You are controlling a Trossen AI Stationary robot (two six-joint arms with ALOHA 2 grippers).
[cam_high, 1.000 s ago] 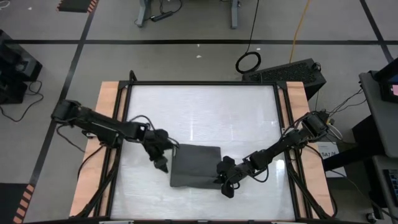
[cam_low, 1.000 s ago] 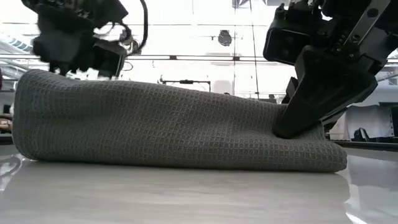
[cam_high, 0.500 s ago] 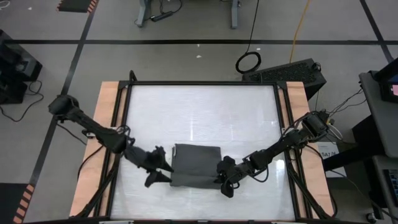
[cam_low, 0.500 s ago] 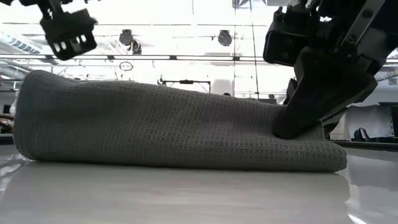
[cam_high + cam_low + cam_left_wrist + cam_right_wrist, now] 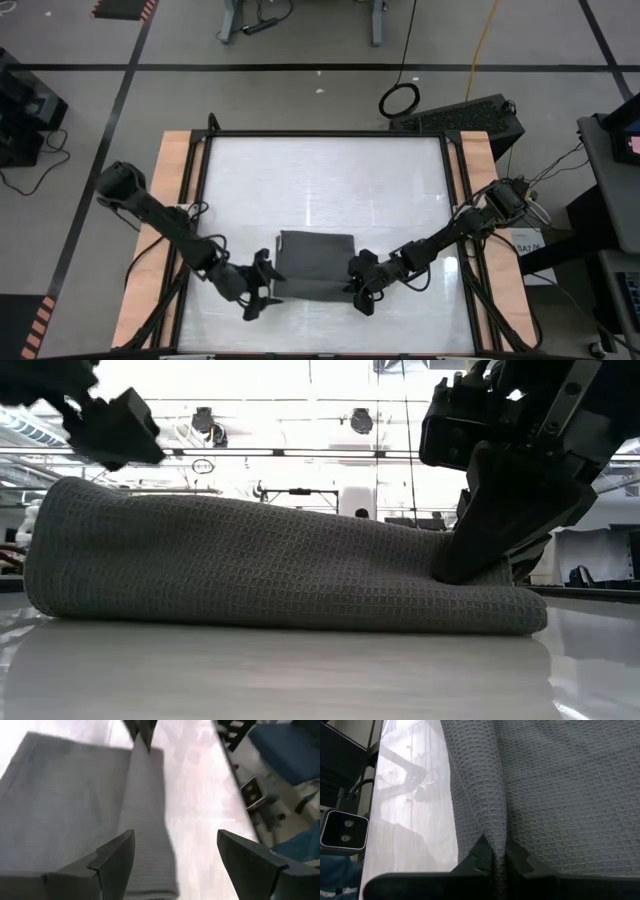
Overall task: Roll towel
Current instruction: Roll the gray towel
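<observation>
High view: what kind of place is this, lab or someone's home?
Most likely a robotics lab or workshop. Black tape lines mark the grey floor, cables trail off to equipment around a framed white table, and the low view shows ceiling-mounted lights in a big open room.

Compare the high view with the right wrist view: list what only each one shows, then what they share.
Only the high view shows the whole table, the left gripper at the towel's near-left corner with its fingers open, and both arms reaching in from the sides.

Only the right wrist view shows the right gripper up close, shut on a raised fold of the waffle-weave cloth.

Both show the dark grey towel lying on the table with the right gripper at its near-right edge.
</observation>
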